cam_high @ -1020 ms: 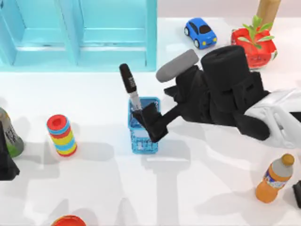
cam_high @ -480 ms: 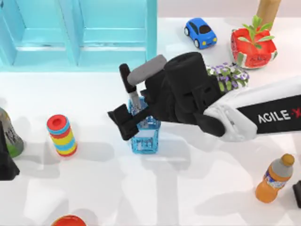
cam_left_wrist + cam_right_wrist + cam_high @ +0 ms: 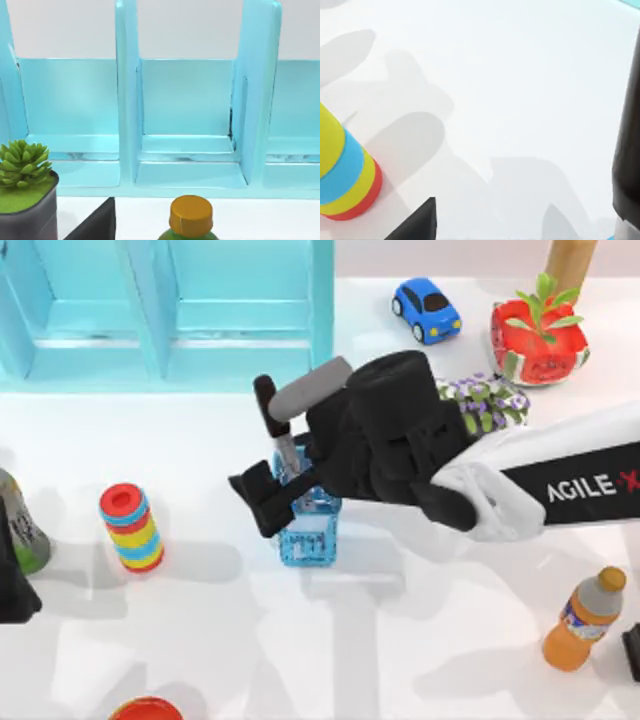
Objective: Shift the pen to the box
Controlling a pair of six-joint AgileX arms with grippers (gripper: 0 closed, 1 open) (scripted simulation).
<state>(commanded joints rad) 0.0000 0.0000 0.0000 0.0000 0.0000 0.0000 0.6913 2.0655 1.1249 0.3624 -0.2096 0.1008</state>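
Our right gripper hangs over the small blue mesh basket, just beside the pen. The pen stands tilted in the basket (black half up, silver barrel down). The fingers are spread. Our left arm sits parked at the table's left edge, near the green bottle.

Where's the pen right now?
In the top view the pen stands tilted in the small blue mesh basket near the table's middle, just in front of the light blue shelf unit, with the right gripper beside it.
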